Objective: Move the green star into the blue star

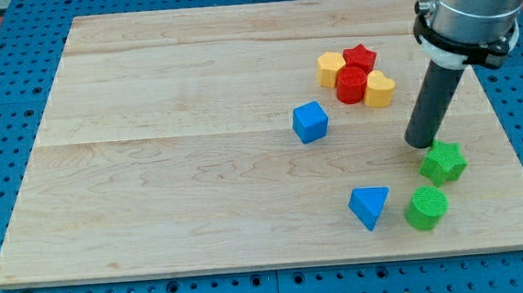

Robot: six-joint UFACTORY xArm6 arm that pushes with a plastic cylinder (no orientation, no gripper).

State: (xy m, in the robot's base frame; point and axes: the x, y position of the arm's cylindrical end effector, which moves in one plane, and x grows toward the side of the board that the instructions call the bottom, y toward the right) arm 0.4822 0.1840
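Observation:
The green star [444,162] lies at the view's lower right on the wooden board [153,173]. My tip [421,142] rests on the board just up and left of the green star, touching or nearly touching it. No blue star shape can be made out. A blue cube-like block [310,122] sits left of my tip near the board's middle. A blue triangular block [369,205] lies down and left of the green star.
A green cylinder [426,208] sits just below the green star. A cluster at the view's upper right holds a yellow hexagon [331,68], a red star [360,56], a red cylinder [352,84] and a yellow heart [379,89]. The board's right edge is near.

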